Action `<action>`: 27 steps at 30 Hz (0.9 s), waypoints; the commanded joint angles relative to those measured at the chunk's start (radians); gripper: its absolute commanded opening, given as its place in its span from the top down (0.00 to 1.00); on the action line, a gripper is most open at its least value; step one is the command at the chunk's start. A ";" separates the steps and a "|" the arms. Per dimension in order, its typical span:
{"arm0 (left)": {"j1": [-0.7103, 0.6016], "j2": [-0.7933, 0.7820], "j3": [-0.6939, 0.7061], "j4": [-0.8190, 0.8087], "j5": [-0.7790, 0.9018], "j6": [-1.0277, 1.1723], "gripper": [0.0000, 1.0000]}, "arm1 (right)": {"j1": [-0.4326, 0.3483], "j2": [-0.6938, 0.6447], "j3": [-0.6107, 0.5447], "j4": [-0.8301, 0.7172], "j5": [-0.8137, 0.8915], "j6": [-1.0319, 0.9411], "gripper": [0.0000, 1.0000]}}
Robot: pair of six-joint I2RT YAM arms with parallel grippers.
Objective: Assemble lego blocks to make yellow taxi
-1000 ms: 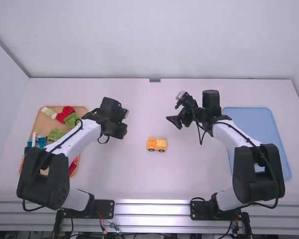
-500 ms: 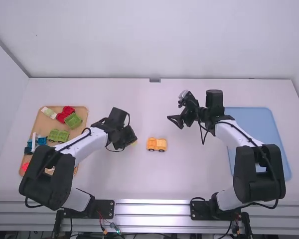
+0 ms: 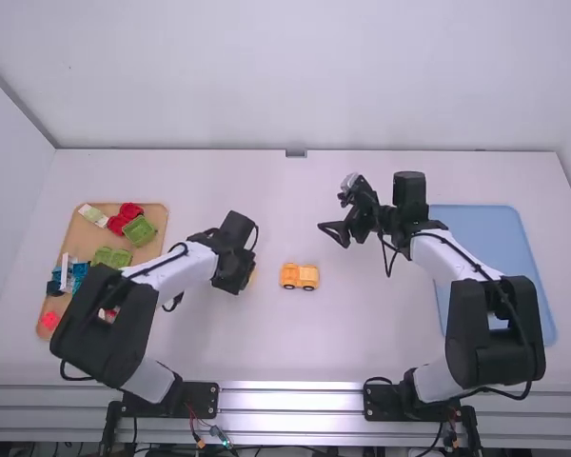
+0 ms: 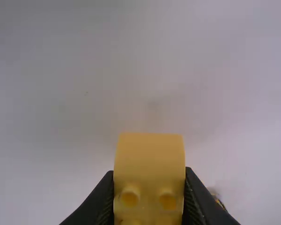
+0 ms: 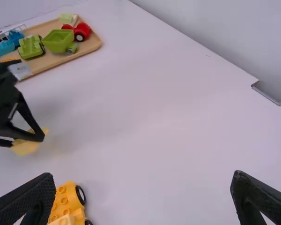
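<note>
High view: the left gripper clasps a yellow block between its fingers near the yellow vehicle, mid-worktop; the right gripper holds its fingers wide. Wooden tray and blue tray sit toward opposite side edges.

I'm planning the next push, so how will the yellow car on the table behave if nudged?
The yellow car would probably roll, since it stands on black wheels. Its studded body looks like stiff plastic, so it likely won't bend.
</note>
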 commanded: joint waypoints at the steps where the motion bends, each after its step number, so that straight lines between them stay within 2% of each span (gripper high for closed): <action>1: -0.006 0.063 0.080 -0.023 -0.009 -0.062 0.98 | 0.000 -0.037 0.033 -0.003 -0.027 0.000 0.01; 5: -0.009 0.145 0.186 -0.176 0.017 -0.161 0.98 | -0.001 -0.037 0.033 -0.005 -0.027 0.004 0.02; 6: -0.008 0.177 0.239 -0.259 0.021 -0.202 0.98 | -0.001 -0.037 0.032 -0.006 -0.027 0.003 0.01; 10: -0.016 0.217 0.313 -0.360 0.014 -0.287 0.98 | 0.000 -0.037 0.032 -0.011 -0.027 0.001 0.01; 18: -0.087 0.239 0.312 -0.301 -0.039 -0.446 0.98 | -0.002 -0.037 0.032 -0.019 -0.027 -0.001 0.01; 27: -0.093 0.241 0.312 -0.314 -0.065 -0.467 0.96 | -0.002 -0.037 0.032 -0.035 -0.027 0.000 0.02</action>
